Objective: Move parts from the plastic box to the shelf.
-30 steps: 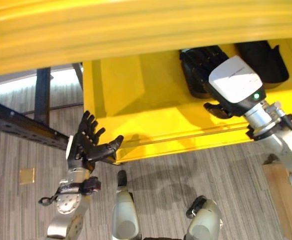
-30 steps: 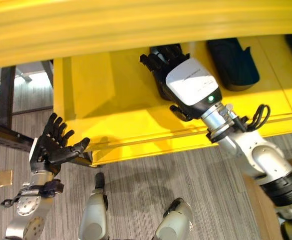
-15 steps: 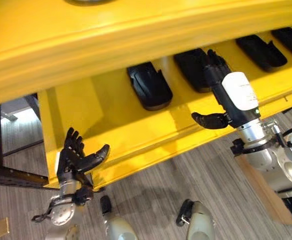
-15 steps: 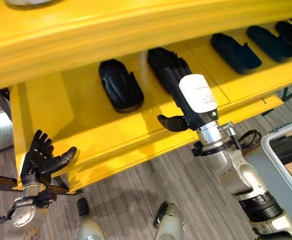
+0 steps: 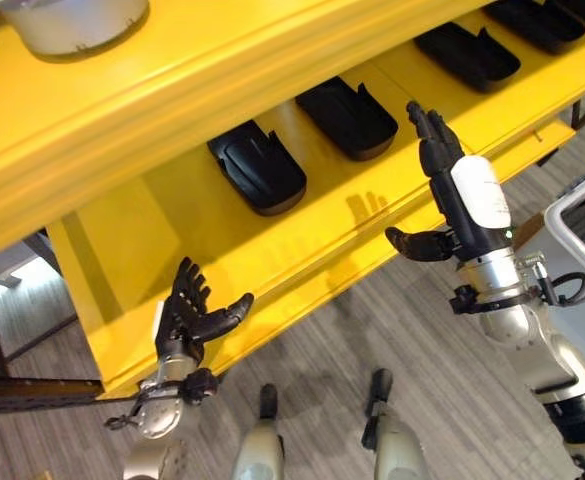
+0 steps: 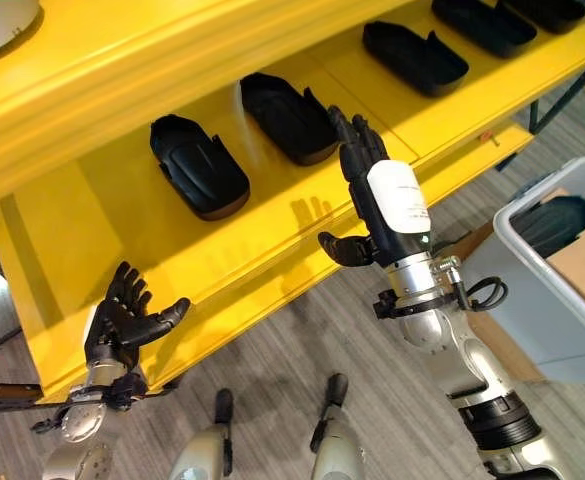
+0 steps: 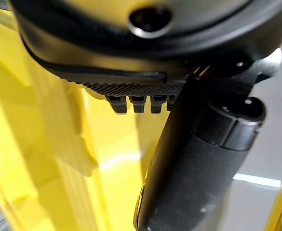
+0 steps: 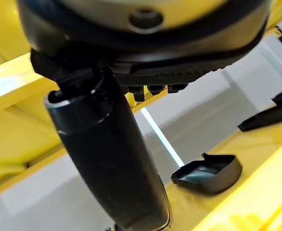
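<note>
Black parts (image 6: 200,166) lie in a row on the yellow shelf (image 6: 272,255), and one more sits in the grey box (image 6: 542,300) on the right. A moment ago the right hand (image 6: 372,190) reached over a part; now it hangs just in front, fingers straight, holding nothing. That part looks delivered. The left hand (image 6: 122,320) waits open and empty too.

A grey-white round container (image 5: 70,22) stands above grey plank flooring (image 5: 412,350).

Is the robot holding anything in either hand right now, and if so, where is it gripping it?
Nothing. The right hand is open over the shelf, near the black parts; the left hand is open too.
</note>
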Robot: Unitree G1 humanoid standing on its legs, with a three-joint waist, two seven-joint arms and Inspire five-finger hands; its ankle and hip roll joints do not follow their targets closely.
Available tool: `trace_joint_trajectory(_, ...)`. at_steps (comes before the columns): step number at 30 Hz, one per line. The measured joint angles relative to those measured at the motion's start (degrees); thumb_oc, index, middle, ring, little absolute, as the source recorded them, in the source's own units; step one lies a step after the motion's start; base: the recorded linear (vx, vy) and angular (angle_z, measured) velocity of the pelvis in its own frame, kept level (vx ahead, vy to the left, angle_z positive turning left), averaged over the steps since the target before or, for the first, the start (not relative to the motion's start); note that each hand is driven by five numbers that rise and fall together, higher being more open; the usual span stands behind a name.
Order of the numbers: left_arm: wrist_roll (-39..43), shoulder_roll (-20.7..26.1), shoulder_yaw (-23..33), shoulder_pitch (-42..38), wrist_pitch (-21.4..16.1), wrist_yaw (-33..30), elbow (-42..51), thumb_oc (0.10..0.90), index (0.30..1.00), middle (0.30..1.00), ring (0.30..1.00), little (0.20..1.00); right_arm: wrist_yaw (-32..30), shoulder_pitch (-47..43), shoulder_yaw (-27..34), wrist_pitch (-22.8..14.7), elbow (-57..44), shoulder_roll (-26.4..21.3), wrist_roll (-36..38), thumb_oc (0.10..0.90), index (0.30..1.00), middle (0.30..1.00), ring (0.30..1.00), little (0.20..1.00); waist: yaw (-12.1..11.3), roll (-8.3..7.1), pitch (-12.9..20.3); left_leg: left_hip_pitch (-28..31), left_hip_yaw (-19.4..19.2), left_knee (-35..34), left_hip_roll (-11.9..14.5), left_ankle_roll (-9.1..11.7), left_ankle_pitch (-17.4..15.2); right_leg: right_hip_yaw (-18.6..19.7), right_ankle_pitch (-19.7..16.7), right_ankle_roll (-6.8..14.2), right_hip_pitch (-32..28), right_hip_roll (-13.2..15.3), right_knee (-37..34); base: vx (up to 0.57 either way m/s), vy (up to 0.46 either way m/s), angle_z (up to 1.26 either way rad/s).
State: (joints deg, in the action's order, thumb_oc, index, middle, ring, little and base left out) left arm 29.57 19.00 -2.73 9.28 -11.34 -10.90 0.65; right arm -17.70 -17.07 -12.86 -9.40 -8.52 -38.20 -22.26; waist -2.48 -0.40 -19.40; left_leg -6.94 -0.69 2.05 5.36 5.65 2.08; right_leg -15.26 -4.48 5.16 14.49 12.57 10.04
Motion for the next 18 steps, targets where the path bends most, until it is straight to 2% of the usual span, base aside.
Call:
trace_joint_trajectory(2,-0.8,-0.1,0.2,0.6,0.0,-0.1,-0.2,0.9,1.0,1.0,1.0,1.0,0.6,-0.7,-0.3,-0.5,0.0,1.9,0.0,0.9,1.0,1.0,1.0,1.0,-0.7,-0.46,0.0,0.8,-1.1,-0.3,-0.6,-0.5,0.3,1.3,-3.7,-0.5,-2.2,-0.5,-5.3,0.12,0.077,-0.25)
trace_joint_trajectory(5,-0.8,0.1,0.2,1.1,0.0,0.1,-0.3,0.9,1.0,1.0,1.0,1.0,1.2,-0.6,-0.2,-1.0,0.0,3.4,0.0,0.9,1.0,1.0,1.0,1.0,-0.9,-1.42,0.2,4.8,-2.7,-3.1,-1.2,-1.0,0.5,2.2,-6.4,0.6,-7.1,-0.7,-11.7,0.07,0.116,-0.22)
trace_joint_trajectory(7,-0.8,0.5,0.3,1.2,0.0,0.0,-0.3,0.9,1.0,1.0,1.0,1.0,1.3,-1.0,0.0,-1.2,-0.2,4.9,0.0,0.9,1.0,1.0,1.0,1.0,-0.9,-3.07,1.1,6.1,-4.9,-4.3,-1.4,-1.2,0.6,4.0,-7.9,0.7,-7.5,-1.0,-14.0,0.1,0.13,-0.41)
trace_joint_trajectory(13,-1.0,0.5,0.6,0.7,0.1,0.3,-0.4,0.9,1.0,1.0,1.0,1.0,3.5,0.1,-0.2,-1.3,-0.2,7.0,0.1,0.9,1.0,1.0,1.0,1.0,1.7,-4.51,2.1,10.0,-9.2,-4.7,-1.6,-1.7,-0.9,7.5,-8.2,0.9,-7.8,-1.5,-13.1,0.06,0.114,-0.45)
trace_joint_trajectory(14,-1.0,0.6,0.4,0.3,0.1,0.1,-0.4,0.9,1.0,1.0,1.0,1.0,3.8,0.3,-0.2,-1.2,-0.2,7.1,0.1,0.9,1.0,1.0,1.0,1.0,2.4,-4.68,2.2,10.3,-10.7,-3.9,-1.7,-2.6,-2.2,8.6,-8.4,0.9,-6.9,-1.8,-11.7,0.01,0.087,-0.48)
trace_joint_trajectory(15,-1.0,0.7,0.4,0.1,0.1,0.2,-0.5,0.9,1.0,1.0,1.0,1.0,3.9,0.3,-0.3,-1.2,-0.2,7.2,0.1,0.9,1.0,1.0,1.0,1.0,2.1,-4.67,2.2,10.1,-11.4,-3.3,-1.7,-2.8,-2.7,8.9,-8.4,0.9,-6.4,-1.7,-10.9,-0.03,0.054,-0.63)
trace_joint_trajectory(17,-1.0,0.7,0.1,-0.9,0.0,0.3,-0.5,0.9,1.0,1.0,1.0,1.0,4.0,0.2,-0.3,-1.2,-0.2,7.4,0.0,0.9,1.0,1.0,1.0,1.0,2.3,-4.77,2.2,10.6,-13.8,-1.6,-2.4,-3.1,-4.5,8.9,-11.0,1.2,-5.4,-1.9,-10.8,-0.08,0.001,-0.82)
trace_joint_trajectory(18,-1.0,0.9,0.3,-1.2,0.0,0.1,-0.5,0.9,1.0,1.0,1.0,1.0,4.0,-0.7,-0.7,-1.1,0.0,8.4,0.1,0.9,1.0,1.0,1.0,1.0,1.8,-4.72,2.2,9.6,-13.8,-0.1,-3.0,-4.0,-5.9,8.4,-14.6,2.1,-3.5,-2.6,-11.3,-0.03,-0.057,-1.53)
